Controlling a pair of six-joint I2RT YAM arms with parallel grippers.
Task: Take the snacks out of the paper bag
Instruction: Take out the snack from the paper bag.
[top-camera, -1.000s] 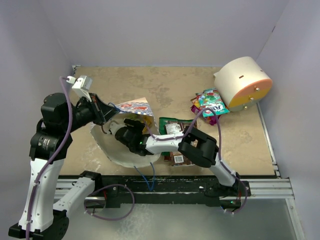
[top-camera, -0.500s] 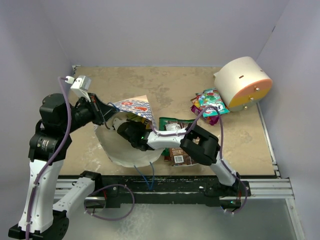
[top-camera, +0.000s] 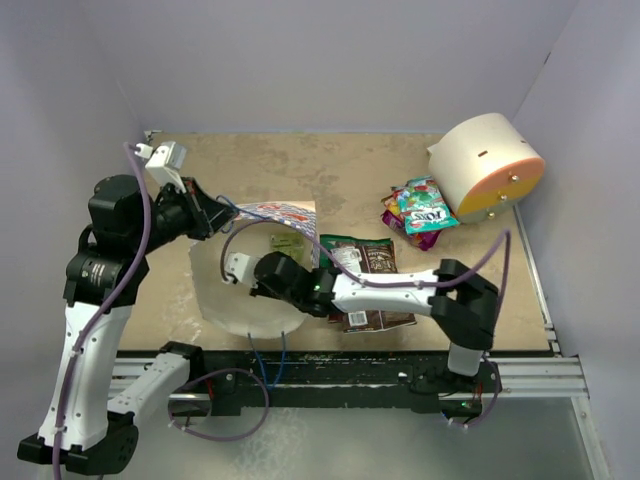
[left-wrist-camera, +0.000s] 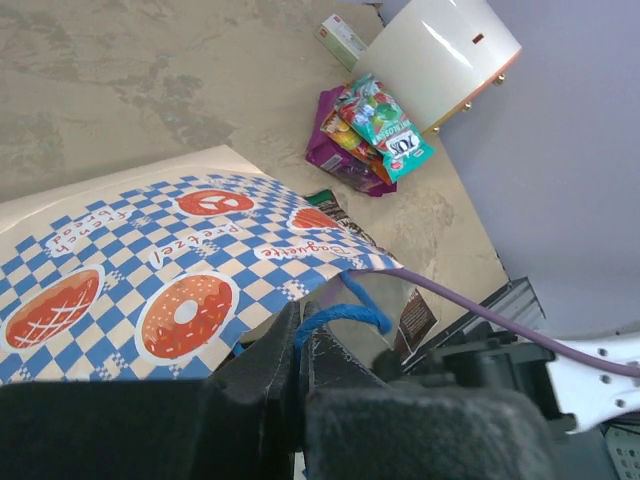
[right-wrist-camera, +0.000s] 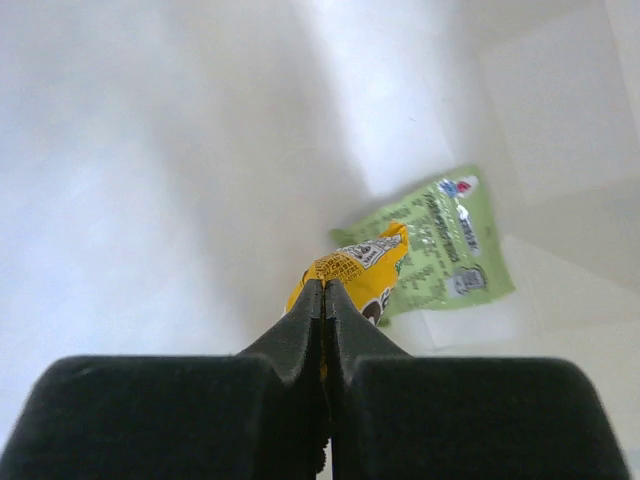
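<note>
Right gripper (right-wrist-camera: 322, 295) has drawn back up in the bag (top-camera: 232, 312) and snapped shut.
Top view: bag lies by the front-left edge of the bench (top-camera: 350, 165), with the left gripper (top-camera: 208, 215) lifting its mouth; a chip bag (top-camera: 372, 288) is already out beside it. Left wrist view: fingers pressed tight, pinching the blue handle (left-wrist-camera: 345, 316). Right wrist view: fingers pressed together, apparently nipping the near edge of the yellow bar (right-wrist-camera: 355, 268) at their tips; a green packet (right-wrist-camera: 440, 250) touches it just beyond. Such a thin bite on slick wrapper may slip during withdrawal; a freed handle would collapse the mouth.
</note>
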